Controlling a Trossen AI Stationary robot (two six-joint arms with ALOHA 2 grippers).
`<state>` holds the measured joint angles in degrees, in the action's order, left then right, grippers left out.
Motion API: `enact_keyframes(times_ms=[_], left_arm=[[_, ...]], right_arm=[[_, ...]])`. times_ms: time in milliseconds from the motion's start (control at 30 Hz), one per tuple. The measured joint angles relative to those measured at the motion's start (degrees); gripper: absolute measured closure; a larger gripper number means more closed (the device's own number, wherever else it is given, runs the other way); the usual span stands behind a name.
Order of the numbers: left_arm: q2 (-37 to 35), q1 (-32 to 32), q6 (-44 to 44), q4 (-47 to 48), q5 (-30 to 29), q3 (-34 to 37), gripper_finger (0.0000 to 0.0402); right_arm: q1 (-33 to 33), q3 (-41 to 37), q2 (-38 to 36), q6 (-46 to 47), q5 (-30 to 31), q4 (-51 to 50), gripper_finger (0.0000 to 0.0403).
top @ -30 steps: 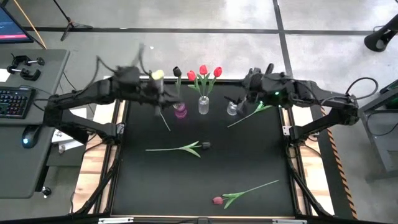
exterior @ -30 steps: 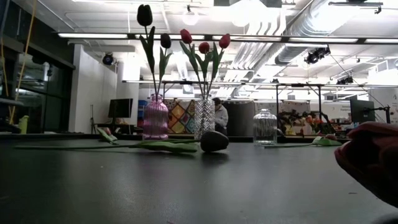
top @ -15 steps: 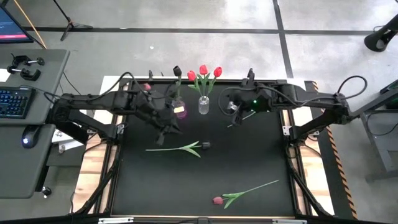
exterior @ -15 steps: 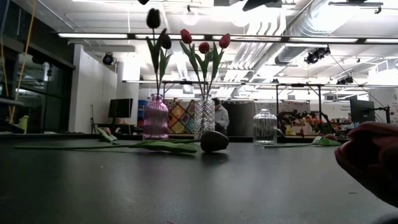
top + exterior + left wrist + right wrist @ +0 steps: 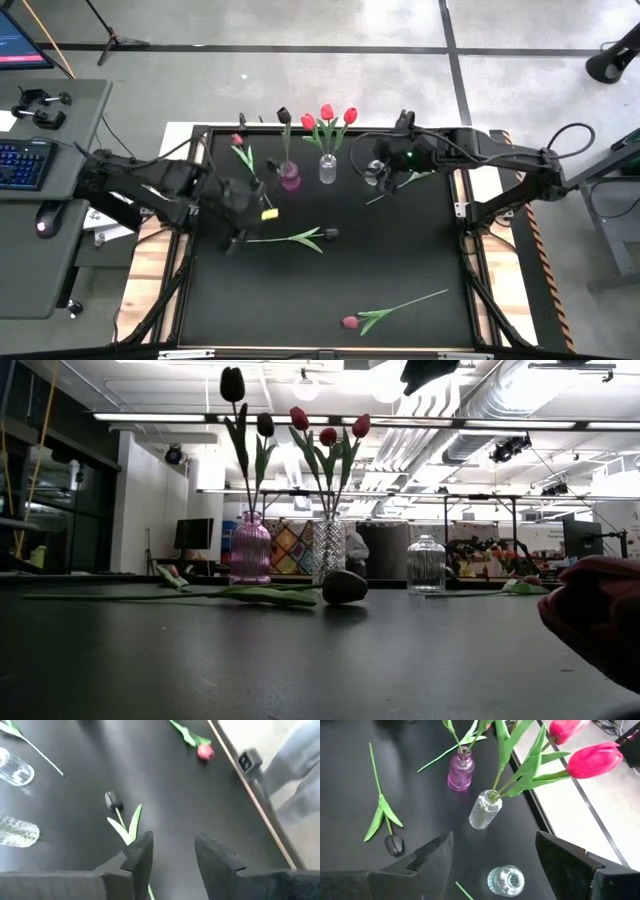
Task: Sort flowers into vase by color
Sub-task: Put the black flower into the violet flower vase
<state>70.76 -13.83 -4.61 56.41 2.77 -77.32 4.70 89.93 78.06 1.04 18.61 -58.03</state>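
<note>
A pink vase (image 5: 290,179) at the table's far side holds two dark tulips (image 5: 232,384). Beside it, a ribbed clear vase (image 5: 327,168) holds three red tulips (image 5: 327,113). A small clear vase (image 5: 372,176) stands empty. Another dark tulip (image 5: 330,234) lies mid-table, and a pink one (image 5: 349,322) lies near the front edge. My left gripper (image 5: 172,855) hovers open over the lying dark tulip's stem (image 5: 265,240), touching nothing. My right gripper (image 5: 492,865) hangs open high above the small vase (image 5: 505,880).
A pink-headed flower (image 5: 238,142) lies at the table's far left, beside the pink vase. Another flower's stem and leaves (image 5: 412,178) lie by the right arm, its head hidden under the arm. The table's near left is bare black surface.
My left gripper has drawn back from the pink vase toward the table's near edge and left, and now hangs over the lying tulip's stem. The taller dark tulip swayed and stands upright in the pink vase again.
</note>
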Motion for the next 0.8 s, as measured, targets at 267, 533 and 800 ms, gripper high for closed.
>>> enact_keyframes(times_ms=[267,533,800], left_arm=[[3.4,-9.2,8.5,-1.9,-1.8,8.1,0.0232],[6.1,-10.2,17.4,-25.8,-0.9,24.2,0.0222],[16.6,-3.6,11.9,-37.7,-9.0,27.1,0.0222]], right_arm=[[2.4,0.0,0.0,-1.7,-1.2,0.0,0.0132],[3.5,0.0,0.0,-2.5,-3.2,-0.8,0.0132],[3.6,0.0,0.0,-2.6,-3.2,-2.6,0.0132]])
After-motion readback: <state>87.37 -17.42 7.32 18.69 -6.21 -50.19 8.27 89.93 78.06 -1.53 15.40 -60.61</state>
